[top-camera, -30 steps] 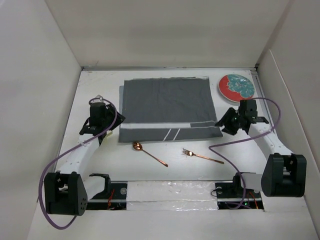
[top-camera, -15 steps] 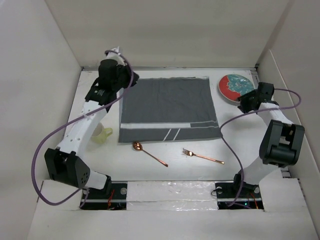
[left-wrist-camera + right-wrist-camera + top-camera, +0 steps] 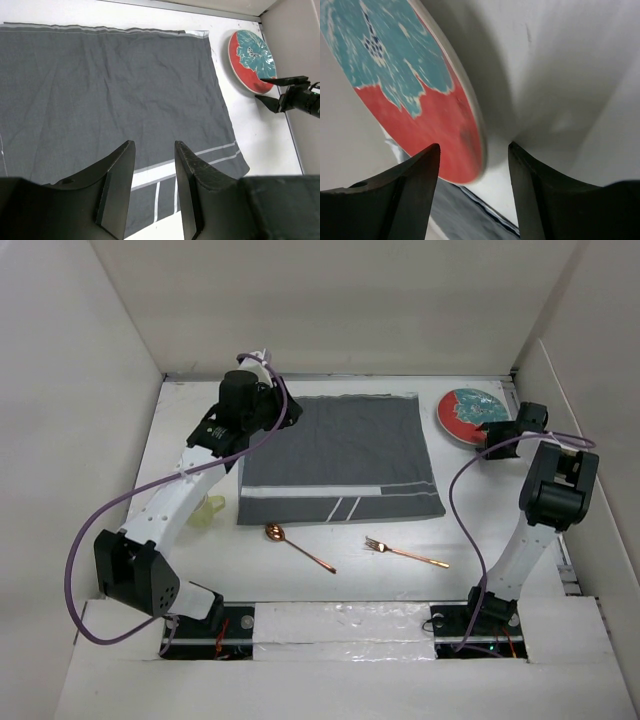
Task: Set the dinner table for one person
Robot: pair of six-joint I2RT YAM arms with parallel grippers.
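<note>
The dinner table (image 3: 230,560) is the white tabletop, with a dark grey striped placemat (image 3: 335,455) lying in its middle. A red and teal plate (image 3: 472,413) sits at the far right. My right gripper (image 3: 488,438) is at the plate's near rim, open, and the plate edge (image 3: 479,150) shows between its fingers without being clamped. My left gripper (image 3: 278,405) hangs open above the placemat's (image 3: 110,95) far left corner with nothing in it. In the left wrist view the plate (image 3: 250,57) and the right gripper (image 3: 270,92) appear at the right.
A copper spoon (image 3: 297,545) and a copper fork (image 3: 405,552) lie on the table in front of the placemat. A pale yellow cup (image 3: 208,510) stands left of the mat, partly under my left arm. White walls close in on three sides.
Both arms have swung from the mat's near corners toward the far side. The left gripper has risen over the mat's far left corner. The right gripper has reached the plate's rim.
</note>
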